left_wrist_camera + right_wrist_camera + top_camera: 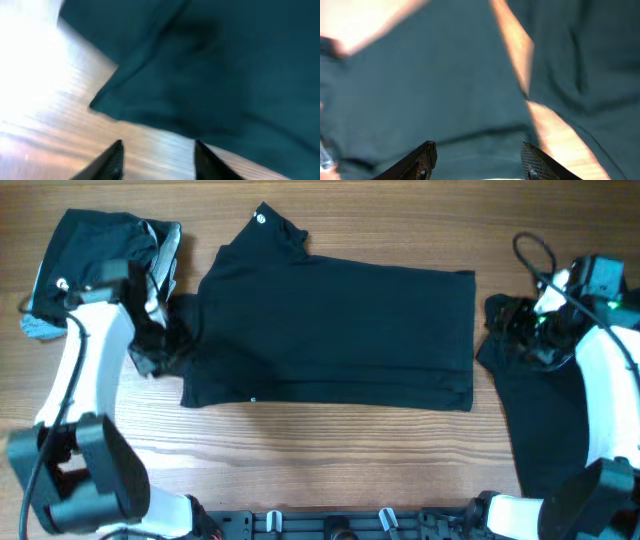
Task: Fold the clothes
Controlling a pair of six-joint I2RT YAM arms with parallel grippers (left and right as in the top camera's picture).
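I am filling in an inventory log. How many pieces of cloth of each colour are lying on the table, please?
Black cloth: 3 (flat shirt, left bundle, right piece); the bundle may hide more.
Light grey-blue cloth: 1
Total: 4

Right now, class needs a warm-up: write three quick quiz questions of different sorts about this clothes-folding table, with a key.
1. True or false: the middle T-shirt lies crumpled in a ball.
2. Where is the light grey-blue piece? A: in the left pile; B: on the middle T-shirt; C: under the right arm.
3. Fill in: the left pincer and the right pincer both stand ____.
Key: 1 false, it lies spread flat; 2 A; 3 open.
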